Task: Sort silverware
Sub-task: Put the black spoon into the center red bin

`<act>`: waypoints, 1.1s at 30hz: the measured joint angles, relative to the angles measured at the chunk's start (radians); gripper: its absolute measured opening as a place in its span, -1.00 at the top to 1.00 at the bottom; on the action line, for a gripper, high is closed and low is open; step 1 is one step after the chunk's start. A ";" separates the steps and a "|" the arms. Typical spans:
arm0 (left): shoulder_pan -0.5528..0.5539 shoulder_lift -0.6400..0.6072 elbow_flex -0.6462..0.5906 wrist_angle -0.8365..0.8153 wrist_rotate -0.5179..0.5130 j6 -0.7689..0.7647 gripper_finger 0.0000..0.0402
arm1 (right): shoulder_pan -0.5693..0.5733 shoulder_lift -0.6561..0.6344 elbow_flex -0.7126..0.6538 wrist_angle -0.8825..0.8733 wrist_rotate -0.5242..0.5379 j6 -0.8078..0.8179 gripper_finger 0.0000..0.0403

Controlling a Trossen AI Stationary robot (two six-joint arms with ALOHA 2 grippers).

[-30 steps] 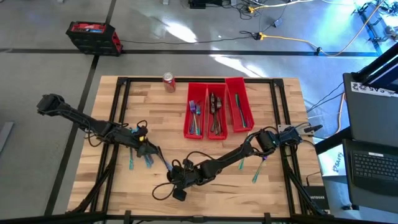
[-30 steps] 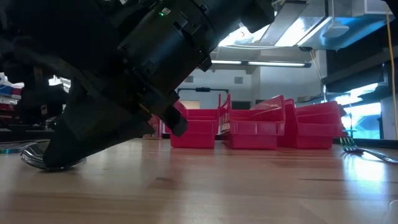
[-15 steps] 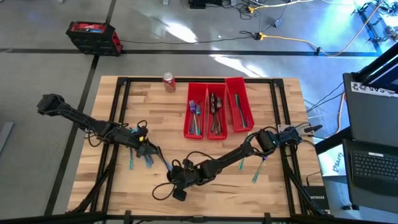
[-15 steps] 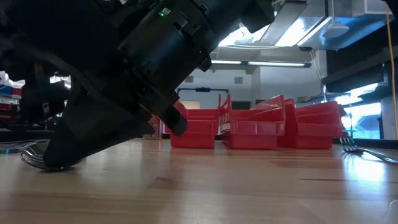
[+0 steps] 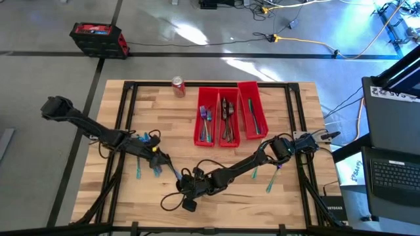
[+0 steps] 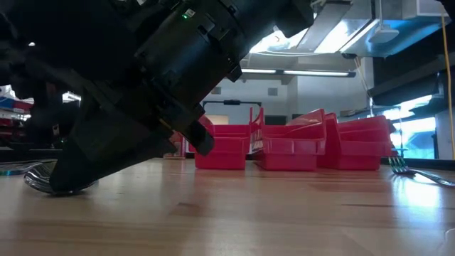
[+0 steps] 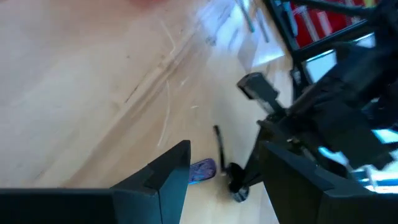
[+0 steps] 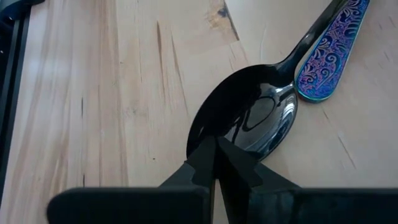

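A dark spoon lies on the wooden table; its bowl [image 8: 252, 118] fills the right wrist view and its handle [image 8: 314, 31] runs away from the fingers. An iridescent handle end [image 8: 329, 59] lies beside it. My right gripper [image 8: 214, 149] is low over the near middle of the table [image 5: 186, 189], shut at the bowl's rim. In the low view the spoon [image 6: 35, 178] lies flat under it. My left gripper [image 7: 227, 177] is open, just left of it [image 5: 159, 160], above teal pieces [image 5: 140, 172]. The same iridescent handle end shows between its fingers. My right gripper meets the spoon at the rim of its bowl [image 8: 202, 140], at the end away from the handle. The two fingers are closed together there and slant down from the table's right side. The spoon lies flat on the table [image 6: 43, 186].
Three long red bins [image 5: 228, 140] with sorted silverware stand toward the far edge, and a red soda can [image 5: 178, 86] is at the far left of them. Loose pieces lie right of the right arm [image 5: 270, 183]; a fork [image 6: 416, 171] shows in the low view.
My left arm has shifted a little, and its wrist view is blurred. My right gripper and the spoon have kept still.
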 joint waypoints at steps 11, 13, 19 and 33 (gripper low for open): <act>0.007 0.162 0.073 0.001 -0.001 0.046 0.12 | 0.000 0.000 0.000 0.000 0.000 0.001 1.00; 0.012 0.160 0.073 0.001 -0.001 0.043 0.12 | 0.000 0.000 0.000 0.000 0.000 0.001 1.00; 0.012 0.153 0.073 0.001 -0.001 0.044 0.12 | 0.000 0.000 0.000 0.000 0.000 0.001 1.00; 0.012 0.153 0.073 0.004 -0.001 0.033 0.71 | 0.000 0.000 0.000 0.000 0.000 0.000 1.00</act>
